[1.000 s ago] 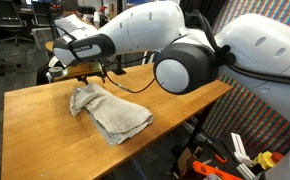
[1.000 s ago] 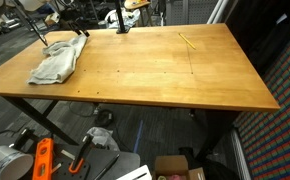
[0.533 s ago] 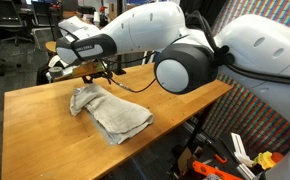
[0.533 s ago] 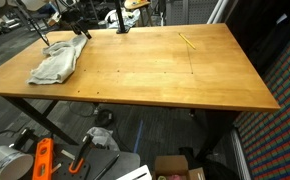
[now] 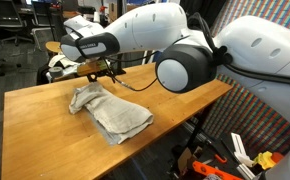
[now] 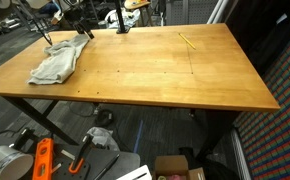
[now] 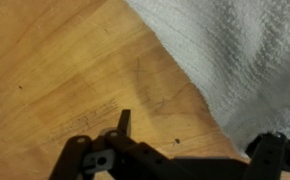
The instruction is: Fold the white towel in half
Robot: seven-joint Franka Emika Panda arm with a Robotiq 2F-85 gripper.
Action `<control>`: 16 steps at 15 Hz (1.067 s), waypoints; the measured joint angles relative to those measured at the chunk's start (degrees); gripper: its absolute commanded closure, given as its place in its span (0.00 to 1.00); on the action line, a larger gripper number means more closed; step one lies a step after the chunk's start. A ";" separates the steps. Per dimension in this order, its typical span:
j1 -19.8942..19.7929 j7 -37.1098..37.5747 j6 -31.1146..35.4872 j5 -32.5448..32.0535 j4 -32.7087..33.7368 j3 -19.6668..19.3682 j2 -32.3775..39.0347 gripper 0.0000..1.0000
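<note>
Bare wooden table (image 6: pixel 165 70) in a cluttered lab, crumpled white towel (image 6: pixel 55 62), pincer (image 7: pixel 200 128) apart.

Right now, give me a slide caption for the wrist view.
End effector open above wooden table, white towel filling the upper right corner.

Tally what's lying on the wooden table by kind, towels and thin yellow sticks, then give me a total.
White towel: 1
Thin yellow stick: 1
Total: 2
</note>
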 measured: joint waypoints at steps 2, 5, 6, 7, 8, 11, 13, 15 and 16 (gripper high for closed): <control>-0.99 0.62 0.00 0.36 0.80 0.06 0.28 0.00; -2.21 1.55 0.01 1.91 2.04 0.21 0.93 0.00; -2.48 1.94 0.01 2.33 2.41 0.24 1.20 0.00; -2.68 2.33 0.01 2.64 2.70 0.27 1.43 0.00; -2.84 2.72 0.01 3.06 2.89 0.28 1.59 0.00; -3.25 3.74 0.00 3.67 3.64 0.28 2.22 0.00; -3.59 4.33 -0.07 4.37 4.13 0.28 2.46 0.00; -4.08 5.15 -0.07 5.05 4.57 0.30 2.67 0.00; -4.41 5.55 -0.07 5.55 4.84 0.31 2.77 0.00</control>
